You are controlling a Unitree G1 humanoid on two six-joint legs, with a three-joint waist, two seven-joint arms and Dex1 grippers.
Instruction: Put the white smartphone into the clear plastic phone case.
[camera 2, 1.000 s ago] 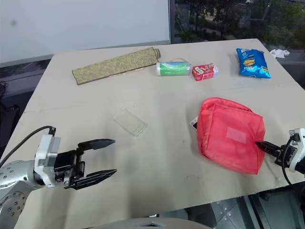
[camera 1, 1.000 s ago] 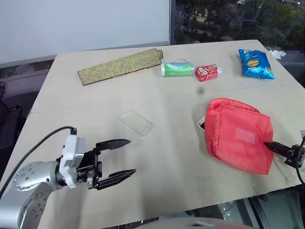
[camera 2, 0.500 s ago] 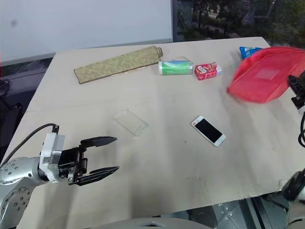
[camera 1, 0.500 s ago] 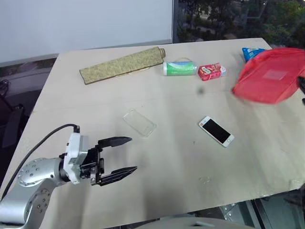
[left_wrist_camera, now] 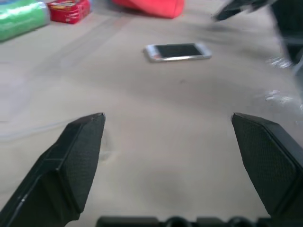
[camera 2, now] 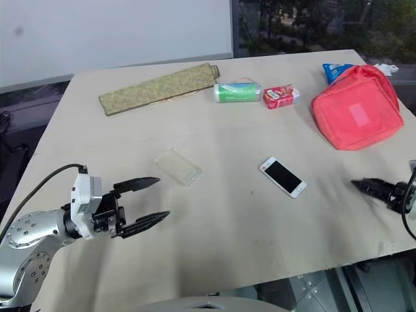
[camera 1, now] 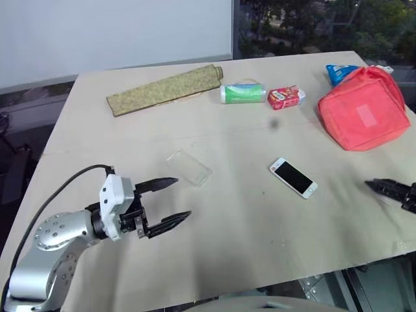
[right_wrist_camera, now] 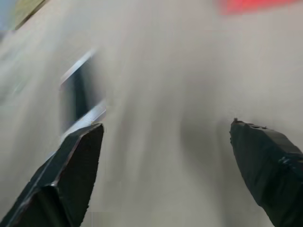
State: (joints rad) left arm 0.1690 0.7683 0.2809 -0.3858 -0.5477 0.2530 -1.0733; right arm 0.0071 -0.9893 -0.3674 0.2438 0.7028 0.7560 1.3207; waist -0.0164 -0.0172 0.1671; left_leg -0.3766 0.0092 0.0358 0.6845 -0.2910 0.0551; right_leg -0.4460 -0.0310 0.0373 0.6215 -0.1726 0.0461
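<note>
Hands both spread apart, empty: left hand (camera 1: 168, 202) low at 7 o'clock, right hand (camera 1: 385, 188) at 4. White smartphone (camera 1: 294, 177) flat mid-worktop (camera 1: 234, 136), clear plastic phone case (camera 1: 188, 167) at its 9 o'clock. Risk: sliding the thin phone instead of gripping; nearly invisible case easily knocked.

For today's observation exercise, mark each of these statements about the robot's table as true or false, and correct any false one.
1. The white smartphone lies screen up on the table. True.
2. The clear plastic phone case already holds the phone. False: it lies empty, apart from the phone.
3. The left gripper is open and holds nothing. True.
4. The red pouch covers the phone. False: it sits apart, near the table's far right corner.
5. The right gripper grips the pouch. False: it is open and empty.
</note>
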